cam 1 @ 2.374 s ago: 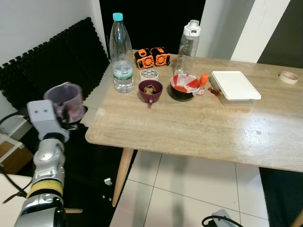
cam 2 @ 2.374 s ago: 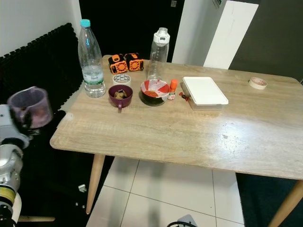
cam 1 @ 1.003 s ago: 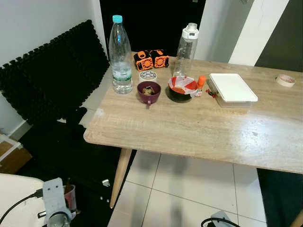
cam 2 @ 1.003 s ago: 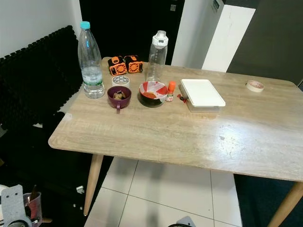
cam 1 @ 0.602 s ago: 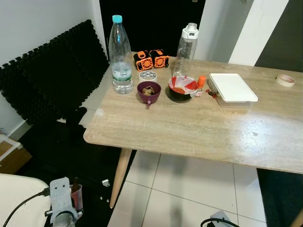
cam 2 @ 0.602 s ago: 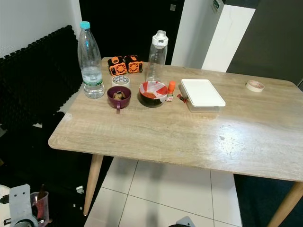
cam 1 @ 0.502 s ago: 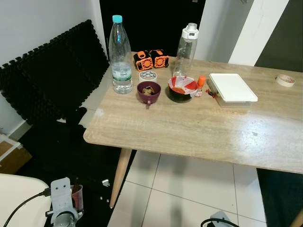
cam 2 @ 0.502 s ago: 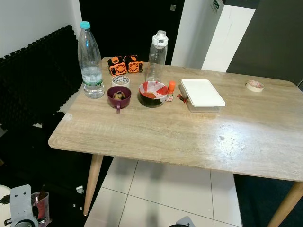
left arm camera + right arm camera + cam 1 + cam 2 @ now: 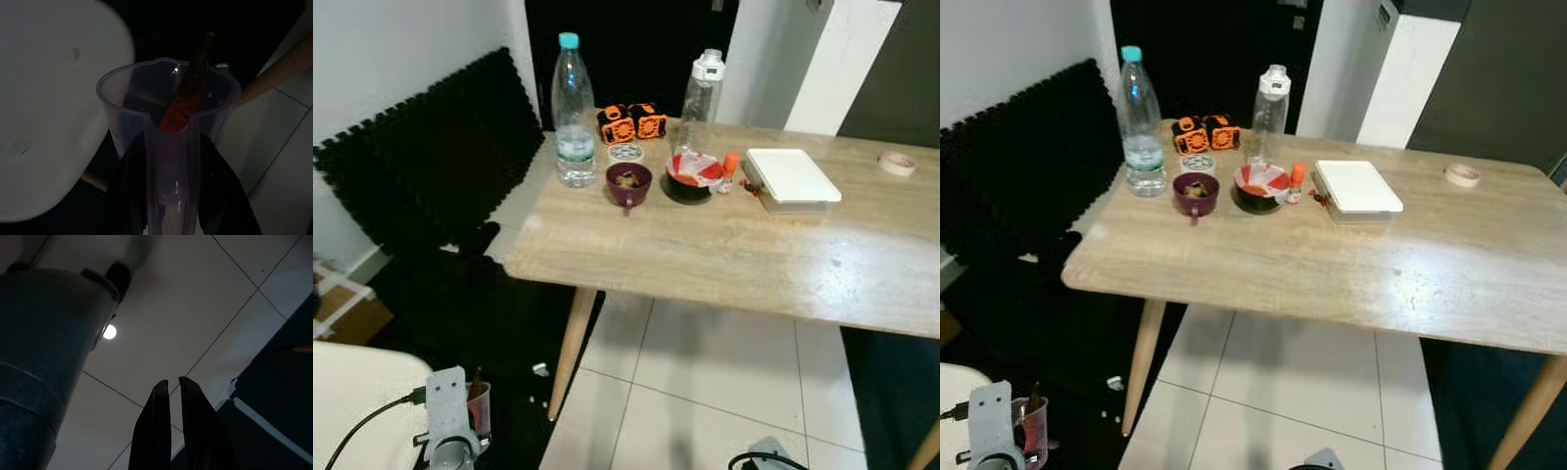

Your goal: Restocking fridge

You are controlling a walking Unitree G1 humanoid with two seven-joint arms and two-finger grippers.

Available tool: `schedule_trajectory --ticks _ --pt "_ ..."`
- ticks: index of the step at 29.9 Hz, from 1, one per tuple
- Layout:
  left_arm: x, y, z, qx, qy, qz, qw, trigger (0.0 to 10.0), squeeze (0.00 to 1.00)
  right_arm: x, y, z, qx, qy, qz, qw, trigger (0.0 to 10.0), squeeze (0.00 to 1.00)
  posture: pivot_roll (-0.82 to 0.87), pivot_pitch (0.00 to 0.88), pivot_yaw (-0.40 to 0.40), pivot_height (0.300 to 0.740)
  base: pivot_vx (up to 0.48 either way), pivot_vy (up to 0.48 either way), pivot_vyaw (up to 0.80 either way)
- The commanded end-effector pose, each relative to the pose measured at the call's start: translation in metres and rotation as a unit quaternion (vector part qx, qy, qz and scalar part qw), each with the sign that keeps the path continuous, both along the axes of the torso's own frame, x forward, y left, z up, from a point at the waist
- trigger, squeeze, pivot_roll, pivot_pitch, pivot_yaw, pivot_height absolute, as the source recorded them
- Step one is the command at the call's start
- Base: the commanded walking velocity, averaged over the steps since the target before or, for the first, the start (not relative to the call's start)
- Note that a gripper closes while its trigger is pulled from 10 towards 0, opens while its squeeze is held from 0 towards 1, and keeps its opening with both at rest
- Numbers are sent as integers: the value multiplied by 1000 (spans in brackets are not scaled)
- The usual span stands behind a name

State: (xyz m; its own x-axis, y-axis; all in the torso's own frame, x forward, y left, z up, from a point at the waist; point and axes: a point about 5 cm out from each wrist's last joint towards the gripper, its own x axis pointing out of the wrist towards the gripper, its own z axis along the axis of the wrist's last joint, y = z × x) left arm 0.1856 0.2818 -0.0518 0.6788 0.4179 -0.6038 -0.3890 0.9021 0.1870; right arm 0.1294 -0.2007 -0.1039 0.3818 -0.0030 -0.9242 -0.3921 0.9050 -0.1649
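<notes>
My left gripper (image 9: 171, 196) is shut on a clear purple cup (image 9: 168, 127) with a red-brown stick standing in it. In the left eye view the cup (image 9: 480, 406) hangs low at the bottom left, over the dark floor and well below the wooden table (image 9: 724, 264). On the table stand a water bottle (image 9: 573, 108), a clear sports bottle (image 9: 702, 93), a purple bowl (image 9: 628, 183), a red-and-white bowl (image 9: 693, 174) and a white lidded box (image 9: 791, 178). My right gripper (image 9: 172, 382) hangs shut over the tiled floor.
Black foam panels (image 9: 421, 157) line the wall left of the table. A white rounded surface (image 9: 352, 392) lies at the bottom left beside the cup. Two orange gadgets (image 9: 632, 121) and a tape roll (image 9: 899, 163) also sit on the table. Pale tiles (image 9: 705, 392) run under it.
The cup has dropped from beside the table to the bottom of the view, still held. The camera has shifted, so the table looks a little farther off.
</notes>
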Motion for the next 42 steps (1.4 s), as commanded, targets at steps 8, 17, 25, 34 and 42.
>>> schedule_trajectory --ticks 8,17,25,34,42 --pt "-1 -10 -5 -10 11 -14 1000 10000 0 -1 -4 0 -3 -1 -8 1000 10000 0 95 12 -68 740 -352 0 0" --pt "2 -14 -4 -14 5 -22 1000 10000 0 -1 -4 0 -2 -3 -12 1000 10000 0 93 11 -68 740 -332 0 0" --pt "6 -19 -3 -18 -6 -49 999 10000 0 -2 -5 0 -1 4 -17 1000 10000 0 90 12 -67 740 0 0 -362" --pt "5 -24 -5 -23 -5 -67 997 10000 0 -2 -5 0 1 5 -19 1000 10000 0 93 15 -67 740 0 0 -781" --pt "5 -27 -6 -36 -10 -67 997 10000 0 -2 -5 0 -1 5 -18 1000 10000 0 90 7 -67 740 0 0 -781"
